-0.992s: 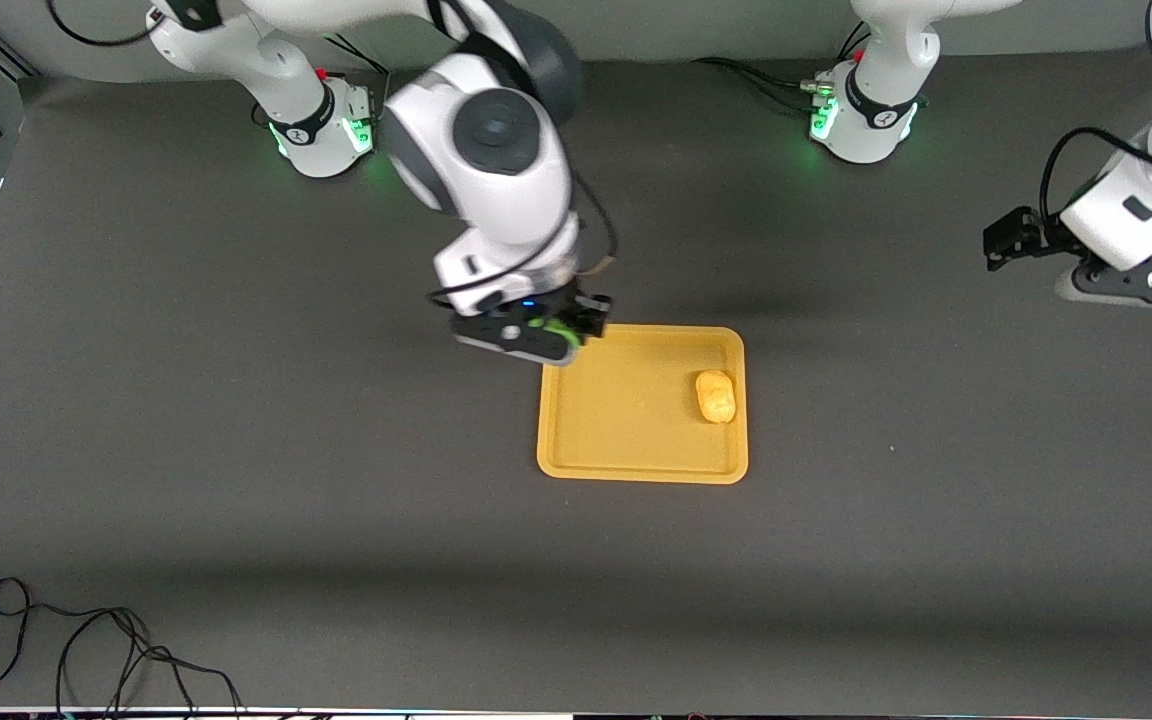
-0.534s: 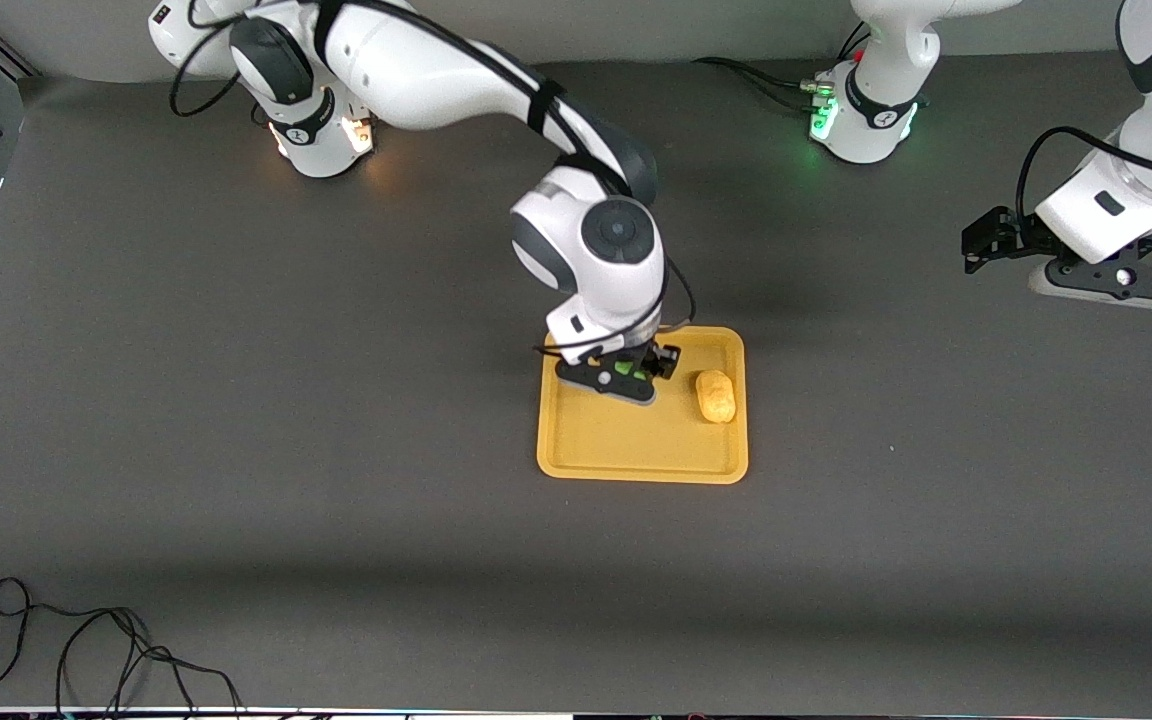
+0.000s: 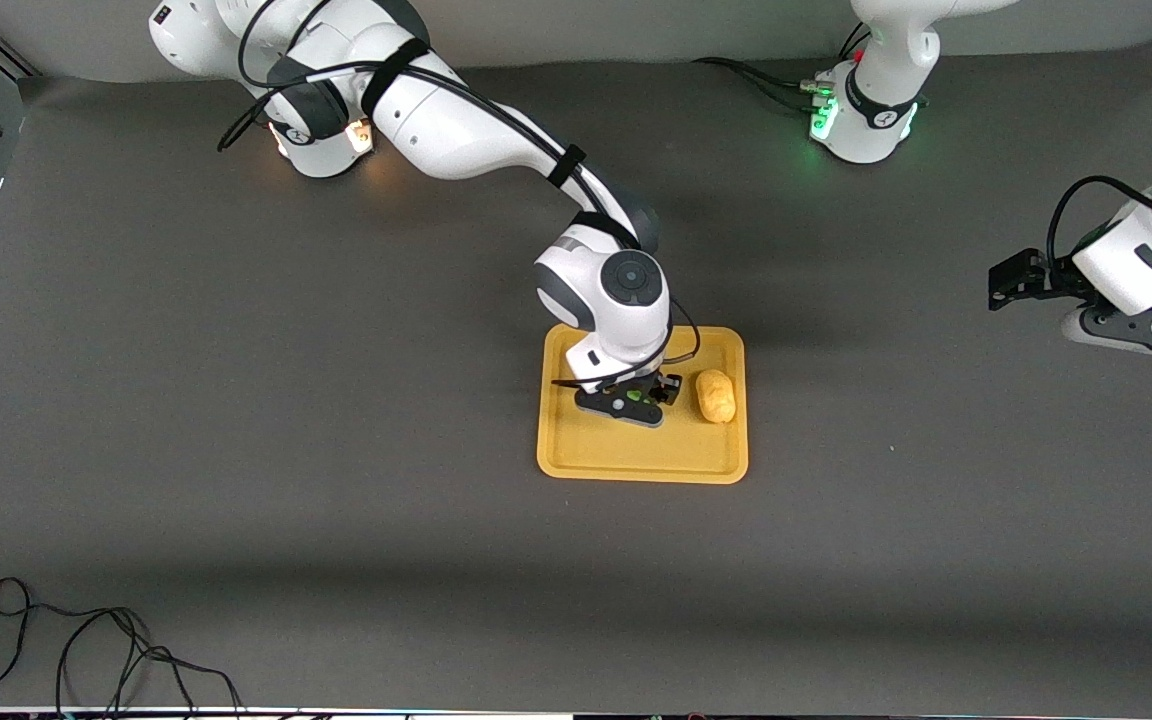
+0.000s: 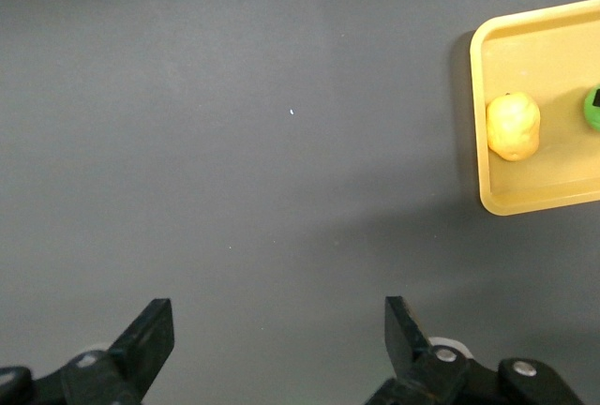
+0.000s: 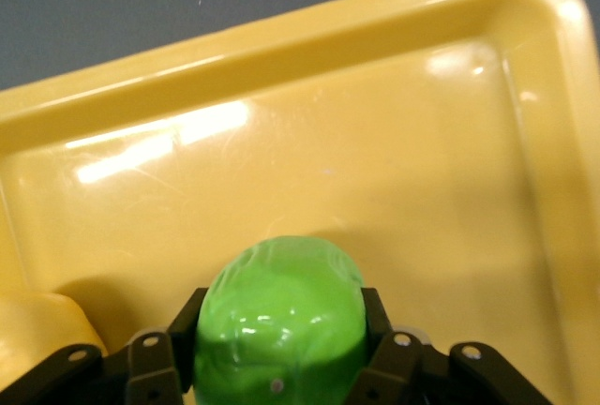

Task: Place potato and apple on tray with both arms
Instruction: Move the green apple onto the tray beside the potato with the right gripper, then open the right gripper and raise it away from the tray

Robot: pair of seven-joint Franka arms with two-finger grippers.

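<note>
The yellow-orange tray lies mid-table. The yellow-tan potato lies in it, toward the left arm's end. My right gripper is low over the tray beside the potato, shut on the green apple, which sits just above the tray floor. Only a sliver of the apple shows in the front view. My left gripper is open and empty, raised over bare table at the left arm's end. Its wrist view shows the tray's rim, the potato and a bit of the apple.
A black cable lies coiled at the table's near corner at the right arm's end. The two arm bases stand at the table's edge farthest from the front camera.
My right gripper has carried the apple from the tray's corner in over the tray and lowered it beside the potato. My left arm has shifted slightly at its end of the table.
</note>
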